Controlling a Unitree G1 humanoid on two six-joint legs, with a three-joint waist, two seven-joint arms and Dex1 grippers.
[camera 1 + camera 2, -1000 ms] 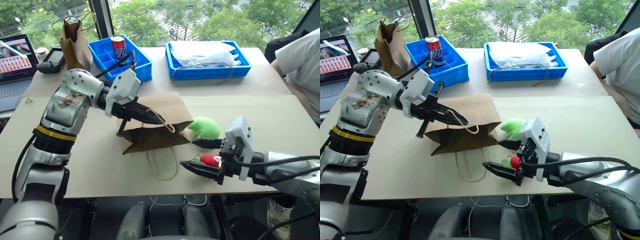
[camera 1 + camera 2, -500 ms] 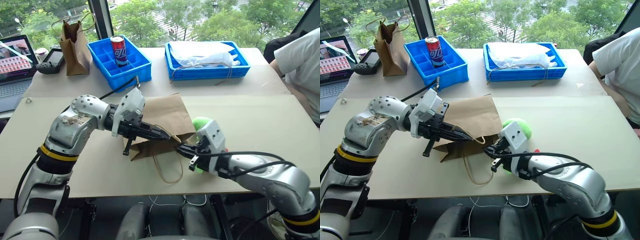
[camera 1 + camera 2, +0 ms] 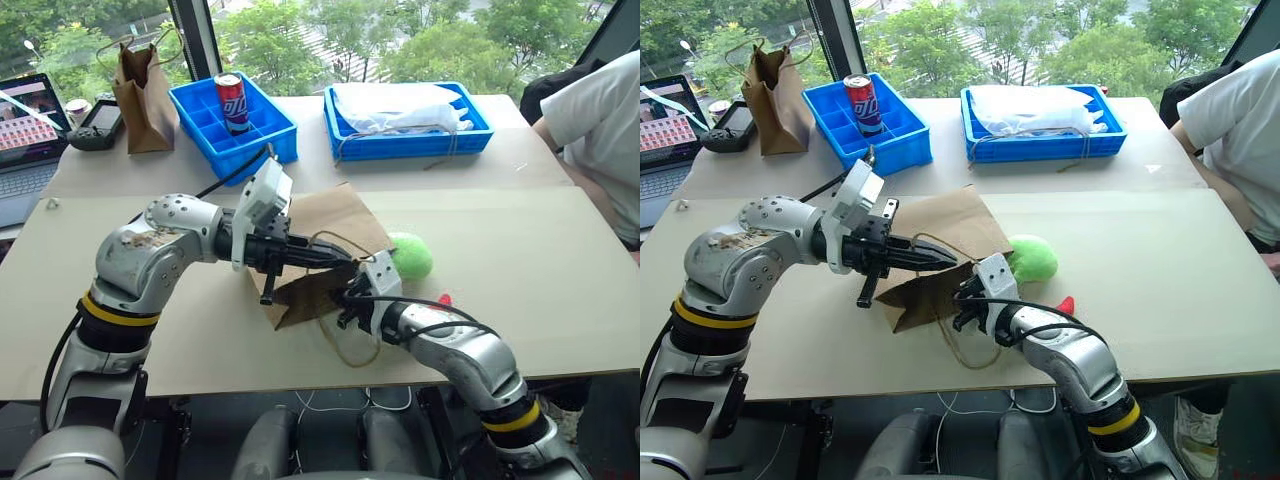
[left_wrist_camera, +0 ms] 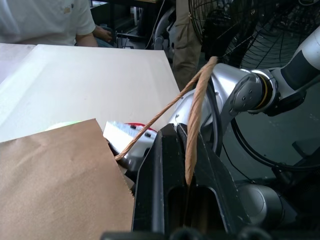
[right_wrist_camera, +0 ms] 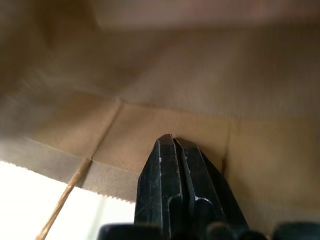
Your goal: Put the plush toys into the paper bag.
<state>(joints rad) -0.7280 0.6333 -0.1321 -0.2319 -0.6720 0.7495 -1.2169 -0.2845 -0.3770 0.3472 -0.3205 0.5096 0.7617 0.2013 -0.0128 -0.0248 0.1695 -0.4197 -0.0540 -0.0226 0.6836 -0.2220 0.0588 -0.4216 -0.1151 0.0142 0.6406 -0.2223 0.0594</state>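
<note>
Held the paper bag (image 3: 318,228) open by its cord handle (image 4: 192,131) in the pinched-shut left gripper (image 3: 345,258), pushed the shut, empty right gripper (image 5: 179,150) inside, and needed next to fetch the green toy (image 3: 411,254) at the bag's three o'clock.

head cameras look down over the table (image 3: 560,270), sharing the paper bag (image 3: 335,215); left wrist camera looks along its fingers, right wrist camera sits close inside the bag.

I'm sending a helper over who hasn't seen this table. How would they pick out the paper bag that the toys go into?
On the pale table, look near the front edge, between the two robot arms. The paper bag lies on its side there, its cord handle pinched by the left gripper. Unlike the narrower brown bag standing upright at the far left corner, it is wide and lying down.
</note>
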